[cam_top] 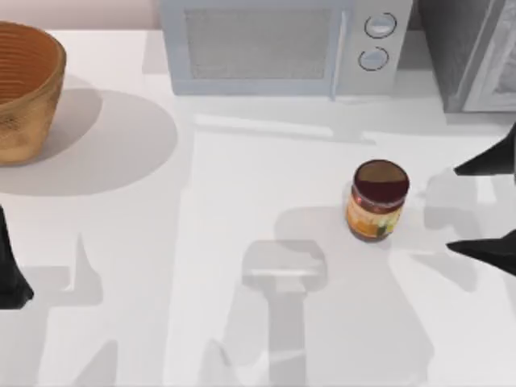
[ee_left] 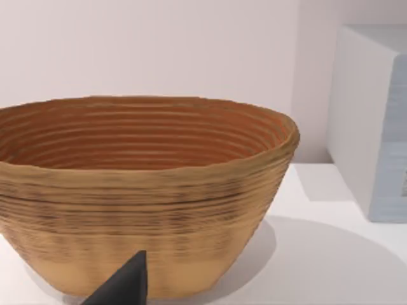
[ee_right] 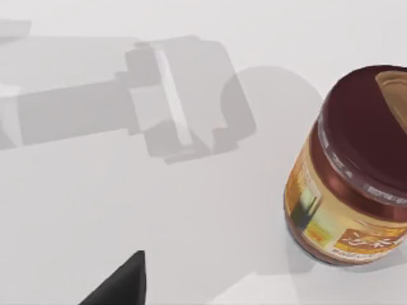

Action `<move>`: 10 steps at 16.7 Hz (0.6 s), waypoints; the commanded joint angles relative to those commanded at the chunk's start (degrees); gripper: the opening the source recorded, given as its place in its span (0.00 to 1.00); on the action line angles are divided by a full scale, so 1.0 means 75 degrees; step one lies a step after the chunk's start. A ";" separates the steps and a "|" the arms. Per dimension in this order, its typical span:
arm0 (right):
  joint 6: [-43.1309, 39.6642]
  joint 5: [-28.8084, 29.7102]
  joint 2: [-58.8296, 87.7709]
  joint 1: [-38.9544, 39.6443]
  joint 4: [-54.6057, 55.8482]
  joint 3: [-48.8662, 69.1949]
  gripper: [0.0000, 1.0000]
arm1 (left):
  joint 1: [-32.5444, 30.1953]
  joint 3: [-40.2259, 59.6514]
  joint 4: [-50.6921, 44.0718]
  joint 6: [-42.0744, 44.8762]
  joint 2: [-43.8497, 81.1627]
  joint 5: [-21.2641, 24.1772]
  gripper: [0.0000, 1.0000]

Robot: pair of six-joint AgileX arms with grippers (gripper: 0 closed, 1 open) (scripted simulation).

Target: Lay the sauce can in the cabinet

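The sauce can (cam_top: pixel 377 200) stands upright on the white table, right of centre, with a dark maroon lid and an orange-yellow label. My right gripper (cam_top: pixel 451 208) comes in from the table's right edge, open, its two dark fingertips (cam_top: pixel 484 161) spread wide and just short of the can, which is not between them. In the right wrist view the sauce can (ee_right: pixel 353 184) is close by, and one fingertip (ee_right: pixel 121 283) shows. The cabinet (cam_top: pixel 463 48), dark grey and speckled, stands at the back right corner, partly in view. My left gripper (cam_top: pixel 12 278) is parked at the table's left edge.
A light grey microwave (cam_top: pixel 282 44) with two round knobs stands at the back centre, left of the cabinet. A woven basket (cam_top: pixel 24 89) stands at the back left; the left wrist view has the same basket (ee_left: pixel 140 190) close up.
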 joint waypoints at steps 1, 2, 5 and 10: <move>-0.0273 -0.0201 0.0346 -0.0003 -0.0120 0.0192 1.00 | 0.0000 0.0000 0.0000 0.0000 0.0000 0.0000 1.00; -0.0546 -0.0400 0.0693 -0.0007 -0.0240 0.0384 1.00 | 0.0000 0.0000 0.0000 0.0000 0.0000 0.0000 1.00; -0.1360 -0.0992 0.1733 -0.0021 -0.0601 0.0961 1.00 | 0.0000 0.0000 0.0000 0.0000 0.0000 0.0000 1.00; -0.2698 -0.1997 0.3451 -0.0051 -0.1196 0.1925 1.00 | 0.0000 0.0000 0.0000 0.0000 0.0000 0.0000 1.00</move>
